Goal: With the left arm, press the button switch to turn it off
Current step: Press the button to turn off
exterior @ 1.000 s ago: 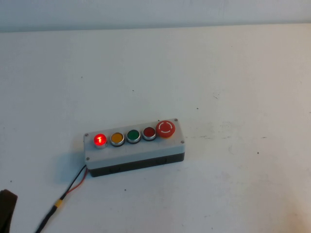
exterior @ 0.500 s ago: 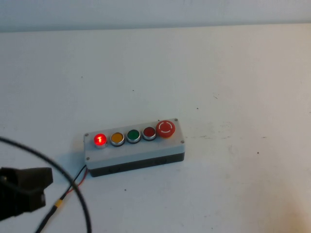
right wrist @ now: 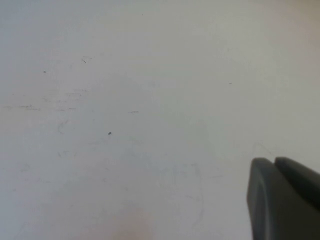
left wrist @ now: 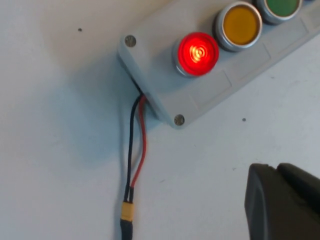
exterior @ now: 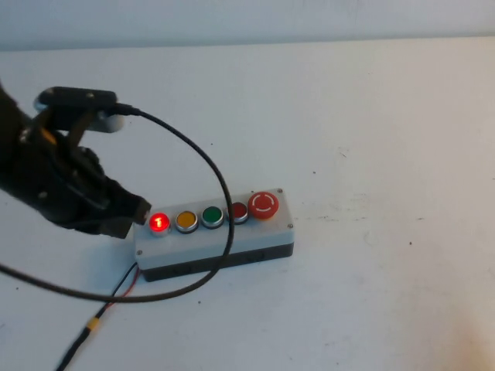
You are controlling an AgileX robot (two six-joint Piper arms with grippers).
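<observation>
Button switch, lit red, sits at the left end of the grey control box near the middle of the white table. High view only: full row of five caps on the box — lit red one, yellow button, green button, dark red button, large red mushroom stop button. Left wrist view: the box's two corner screws and a red-and-black wire pair leaving the box end, running to a yellow connector; just three caps show there. Left gripper hovers just left of the box, tip beside the lit switch, not touching it; its two dark fingers look pressed together, nothing between them. A black arm cable loops over the box. Right gripper appears only in its own wrist view, over bare table; fingers likewise clenched, holding nothing. Against half a second earlier: left arm has moved up from the near left corner to the box; light unchanged, box unmoved.
</observation>
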